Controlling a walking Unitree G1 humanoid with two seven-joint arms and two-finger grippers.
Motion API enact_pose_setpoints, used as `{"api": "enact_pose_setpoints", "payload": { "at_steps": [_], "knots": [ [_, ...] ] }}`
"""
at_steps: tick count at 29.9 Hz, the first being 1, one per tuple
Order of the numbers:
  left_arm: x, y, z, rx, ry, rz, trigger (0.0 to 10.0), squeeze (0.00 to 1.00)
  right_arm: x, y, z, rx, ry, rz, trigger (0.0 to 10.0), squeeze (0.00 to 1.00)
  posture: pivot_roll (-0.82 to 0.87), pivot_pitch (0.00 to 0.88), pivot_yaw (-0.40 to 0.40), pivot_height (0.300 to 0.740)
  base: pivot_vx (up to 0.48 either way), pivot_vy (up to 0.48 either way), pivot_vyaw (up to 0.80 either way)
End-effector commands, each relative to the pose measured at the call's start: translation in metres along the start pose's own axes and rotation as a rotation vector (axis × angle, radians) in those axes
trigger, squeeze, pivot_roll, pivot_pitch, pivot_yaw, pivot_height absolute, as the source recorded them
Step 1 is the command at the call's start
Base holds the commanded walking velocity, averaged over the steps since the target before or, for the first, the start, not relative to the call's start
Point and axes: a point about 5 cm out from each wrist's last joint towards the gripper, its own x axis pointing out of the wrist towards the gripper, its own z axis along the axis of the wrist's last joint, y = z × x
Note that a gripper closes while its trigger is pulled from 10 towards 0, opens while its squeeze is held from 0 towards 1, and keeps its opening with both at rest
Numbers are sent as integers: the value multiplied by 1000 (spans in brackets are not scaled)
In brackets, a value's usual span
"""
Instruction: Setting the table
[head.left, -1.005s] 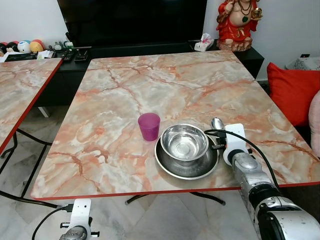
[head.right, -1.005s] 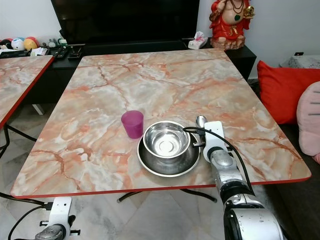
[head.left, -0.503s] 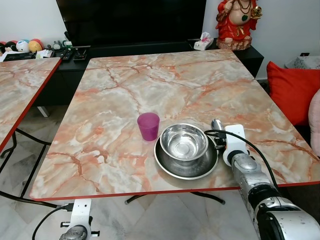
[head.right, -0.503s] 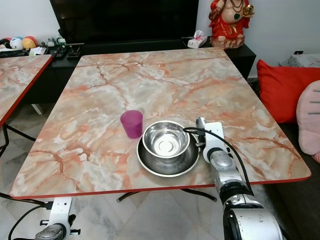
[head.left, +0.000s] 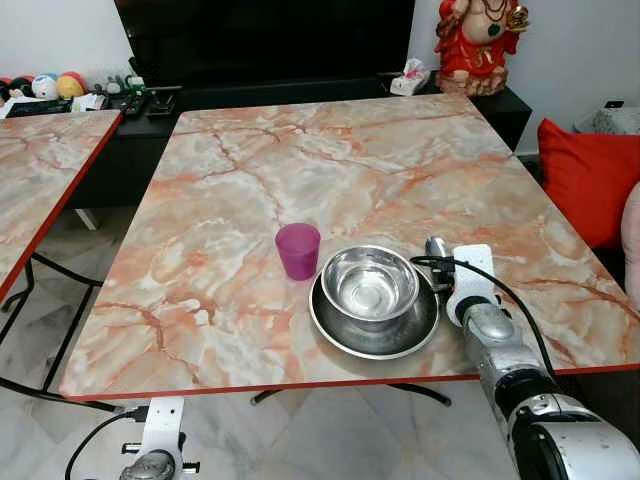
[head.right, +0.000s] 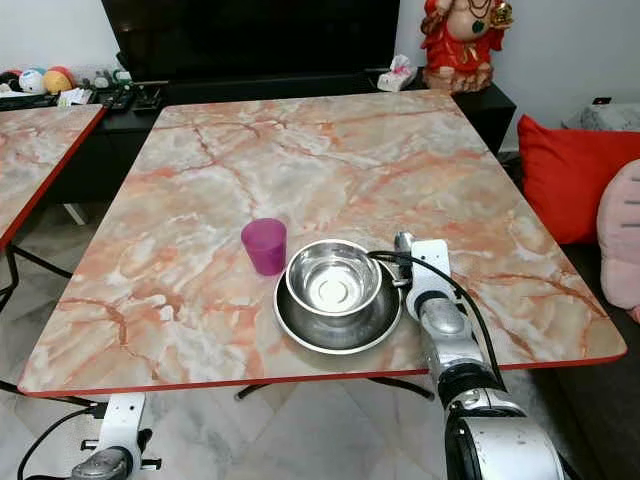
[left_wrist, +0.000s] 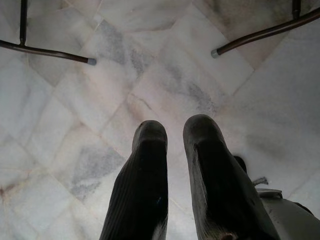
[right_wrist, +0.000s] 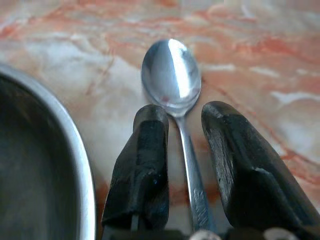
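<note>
Now the marble-patterned table (head.left: 300, 170) is carrying a steel bowl (head.left: 369, 283) on a steel plate (head.left: 374, 330); just right of the plate, the right hand (right_wrist: 182, 137) is straddling, fingers open, a slim, stiff, likely slippery steel spoon (right_wrist: 172, 75), best pinched mid-handle.

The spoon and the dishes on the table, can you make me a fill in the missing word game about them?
1. The right claw has a shiny ____ between its two black fingers.
2. The steel bowl sits on top of a steel ____.
3. The colour of the cup beside the bowl is ____.
4. The left claw hangs low, over the marble ____.

Missing words: spoon; plate; purple; floor
</note>
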Motion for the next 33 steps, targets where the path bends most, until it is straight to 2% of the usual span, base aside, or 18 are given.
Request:
{"api": "enact_pose_setpoints", "payload": {
  "at_steps": [1, 9, 11, 14, 16, 20, 21, 22, 23, 24, 25, 33],
  "knots": [
    [0, 0, 2, 14, -8, -7, 10000, 0, 2, -2, 12, 22, -48, -16, 10000, 0, 51, 0, 54, 740, 0, 0, 0],
    [0, 0, 2, 19, -9, -7, 10000, 0, 2, -6, 24, 33, -126, -42, 10000, 0, 51, 0, 55, 740, 0, 0, 0],
    [0, 0, 2, 18, -11, -5, 10000, 0, 1, -10, 36, 49, -211, -74, 10000, 0, 50, 0, 53, 740, 0, 0, 0],
    [0, 0, 2, 18, -12, -4, 10000, 0, 0, -11, 41, 64, -256, -86, 10000, 0, 51, 0, 50, 740, 0, 0, 0],
    [0, 1, 2, 17, -17, 1, 10000, 0, -6, -14, 54, 102, -372, -100, 10000, 0, 46, 0, 51, 740, 0, 0, 0],
    [0, 1, 2, 17, -19, 3, 10000, 0, -9, -14, 59, 112, -413, -104, 10000, 0, 46, 0, 51, 740, 0, 0, 0],
    [0, 2, 2, 17, -21, 5, 10000, 0, -14, -13, 63, 122, -465, -105, 10000, 0, 40, 0, 53, 740, 0, 0, 0],
    [0, 2, 2, 17, -21, 5, 10000, 0, -14, -13, 63, 122, -465, -105, 10000, 0, 40, 0, 53, 740, 0, 0, 0],
    [-1, 2, -1, 14, -15, 7, 10000, 0, -28, -7, 61, 145, -533, -99, 10000, 0, 34, 0, 56, 740, 0, 0, 0],
    [-1, 2, -1, 14, -15, 7, 10000, 0, -28, -7, 61, 145, -533, -99, 10000, 0, 34, 0, 56, 740, 0, 0, 0],
    [-2, 4, -6, -1, -2, 13, 10000, 0, -40, -3, 59, 159, -567, -100, 10000, 0, 24, 0, 56, 740, 0, 0, 0],
    [-2, 6, -11, -23, 14, 22, 10000, 0, -49, -2, 64, 143, -607, -88, 10000, 0, 23, 0, 47, 740, 0, 39, 0]
  ]
}}
